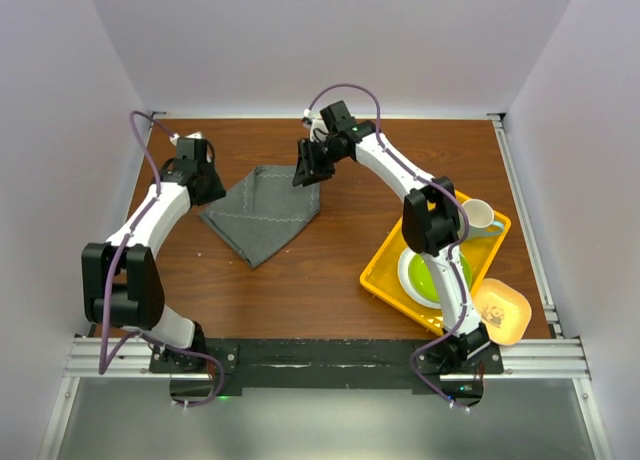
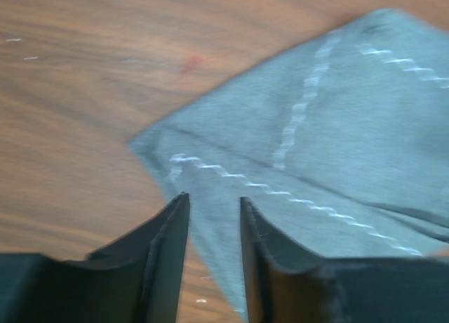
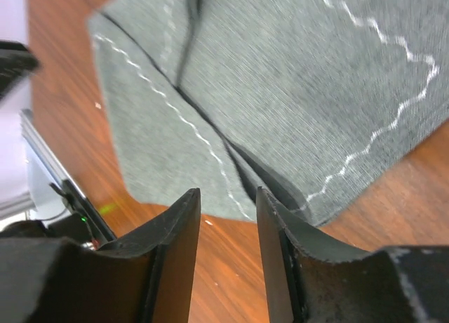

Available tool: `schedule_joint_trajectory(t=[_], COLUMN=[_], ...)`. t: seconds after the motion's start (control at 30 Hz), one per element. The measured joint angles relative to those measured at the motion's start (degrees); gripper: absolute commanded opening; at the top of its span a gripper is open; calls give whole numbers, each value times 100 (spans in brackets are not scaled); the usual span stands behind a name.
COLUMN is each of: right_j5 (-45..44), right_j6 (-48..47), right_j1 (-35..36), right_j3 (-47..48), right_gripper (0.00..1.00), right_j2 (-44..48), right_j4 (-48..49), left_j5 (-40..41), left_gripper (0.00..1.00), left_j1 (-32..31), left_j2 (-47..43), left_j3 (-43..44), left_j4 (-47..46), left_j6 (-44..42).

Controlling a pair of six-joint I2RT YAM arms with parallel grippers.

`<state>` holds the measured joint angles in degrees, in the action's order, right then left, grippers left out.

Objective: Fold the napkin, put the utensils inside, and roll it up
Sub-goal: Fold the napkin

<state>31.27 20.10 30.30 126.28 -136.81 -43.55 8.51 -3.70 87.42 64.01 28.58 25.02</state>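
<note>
We found the napkin [image 1: 262, 212] lying part-folded on the table [image 1: 330, 255] between both arms, its left corner just ahead of the left gripper [image 2: 214, 200], its far-right edge just ahead of the right gripper [image 3: 228, 193], both grippers' fingers slightly spread and empty.

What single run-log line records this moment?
napkin: partly folded, flat | left gripper: open, over its left corner | right gripper: open, over its far-right edge
</note>
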Motion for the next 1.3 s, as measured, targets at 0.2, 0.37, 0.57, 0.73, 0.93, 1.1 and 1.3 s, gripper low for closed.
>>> schedule_joint_trajectory(t=[0.2, 0.37, 0.57, 0.73, 0.93, 1.1, 1.3], right_j5=[105, 175, 127, 11, -116, -131, 133], right_j6=[236, 365, 297, 136, 63, 79, 271], right_j1=[4, 63, 140, 149, 160, 234, 444], right_j3=[92, -435, -1298, -1401, -1233, -815, -1119], right_gripper=[38, 35, 34, 33, 36, 39, 34], right_j2=[-4, -4, -4, -4, -4, 20, 313], right_j4=[114, 396, 450, 402, 269, 243, 592], left_j5=[-863, -918, -656, -601, -610, -931, -1233], left_gripper=[16, 14, 14, 15, 21, 23, 19], left_j1=[0, 103, 262, 260, 260, 260, 291], left_j2=[286, 868, 925, 925, 763, 286, 122], left_j3=[-24, -151, -573, -605, -605, -601, -629], left_j4=[-328, -352, -313, -358, -317, -295, -448], left_j6=[398, 367, 101, -79, -164, -101, 2])
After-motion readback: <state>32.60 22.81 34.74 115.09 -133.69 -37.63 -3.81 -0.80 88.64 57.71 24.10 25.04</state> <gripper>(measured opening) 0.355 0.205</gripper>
